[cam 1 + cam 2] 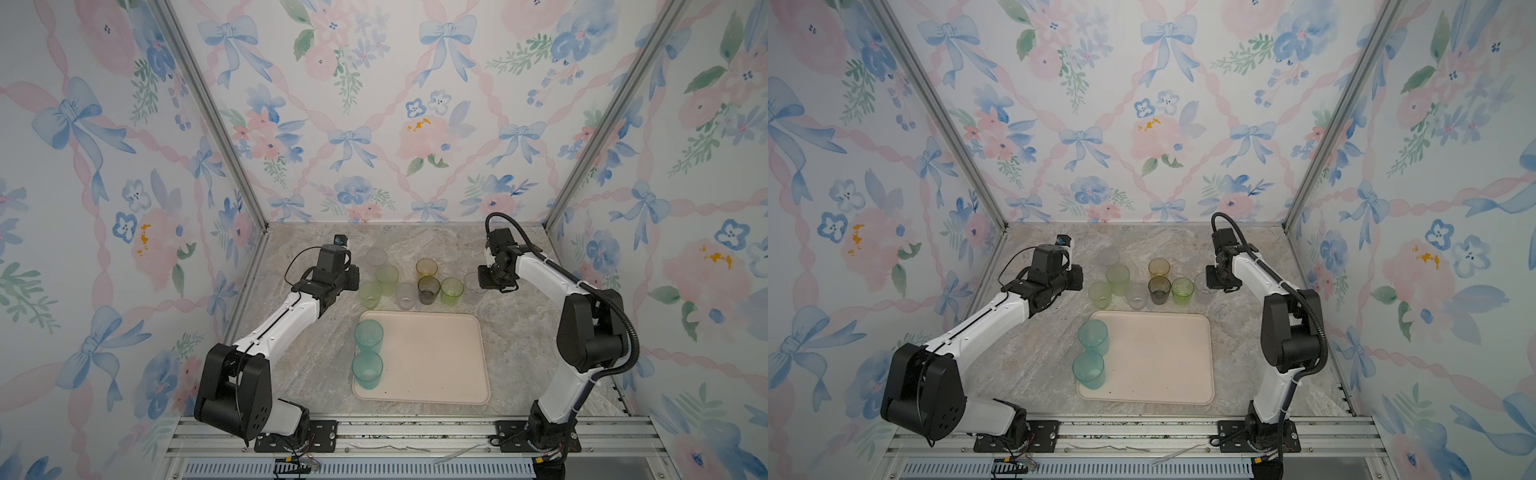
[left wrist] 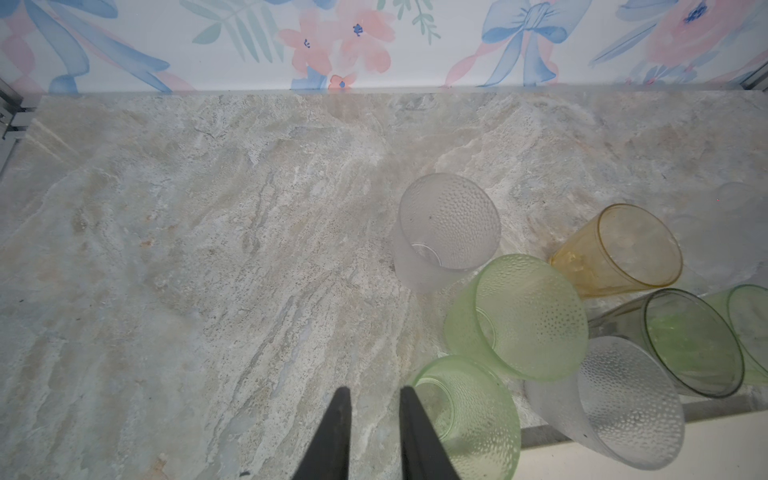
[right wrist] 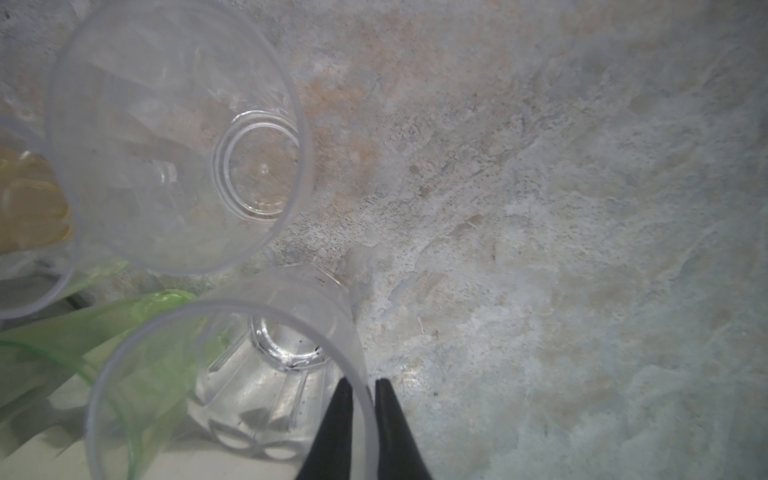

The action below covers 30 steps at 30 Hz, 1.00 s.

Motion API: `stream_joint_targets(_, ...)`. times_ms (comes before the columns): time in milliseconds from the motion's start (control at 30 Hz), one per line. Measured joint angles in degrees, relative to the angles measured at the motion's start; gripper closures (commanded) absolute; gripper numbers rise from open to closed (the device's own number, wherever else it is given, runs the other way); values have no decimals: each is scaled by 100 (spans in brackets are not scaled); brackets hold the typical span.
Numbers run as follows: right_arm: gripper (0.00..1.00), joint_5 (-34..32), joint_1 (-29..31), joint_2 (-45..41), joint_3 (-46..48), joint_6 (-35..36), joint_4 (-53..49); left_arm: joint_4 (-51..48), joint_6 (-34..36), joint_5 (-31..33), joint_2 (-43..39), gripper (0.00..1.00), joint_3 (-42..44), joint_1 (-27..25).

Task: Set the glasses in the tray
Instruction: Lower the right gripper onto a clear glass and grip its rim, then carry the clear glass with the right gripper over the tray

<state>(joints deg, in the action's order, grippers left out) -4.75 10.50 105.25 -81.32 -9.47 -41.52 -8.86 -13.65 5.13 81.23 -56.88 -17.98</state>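
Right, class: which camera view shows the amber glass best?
The left wrist view: the amber glass is large and sharp. In both top views it is small; the right wrist view catches only a blurred yellow edge.

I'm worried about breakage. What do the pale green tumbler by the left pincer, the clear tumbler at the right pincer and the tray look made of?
Pale green tumbler: frosted, translucent, dimpled wall; probably moulded plastic, glass possible.
Clear tumbler: transparent, glossy, thin rim, fluted base; plastic or glass, unclear.
Tray: opaque matte beige-pink, rounded corners; likely moulded plastic.
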Motion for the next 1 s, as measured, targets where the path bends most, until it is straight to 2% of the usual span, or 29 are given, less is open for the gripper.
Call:
stream_joint_targets(300,100,4,-7,-2,-4,2,26,0,0,-2,37,77,-2,0)
stream_joint_targets(500,100,-48,-55,-155,52,2,39,0,2,-2,48,77,-2,0)
stream_joint_targets(800,100,-190,-66,-1456,96,13,-133,0,17,0,48,77,-2,0)
stream_joint_targets(900,100,-179,120,-1812,-15,70,-299,0,17,0,48,77,-2,0)
stream_joint_targets(1000,100,-122,612,-1910,-131,111,-470,0,20,0,48,77,-4,0)
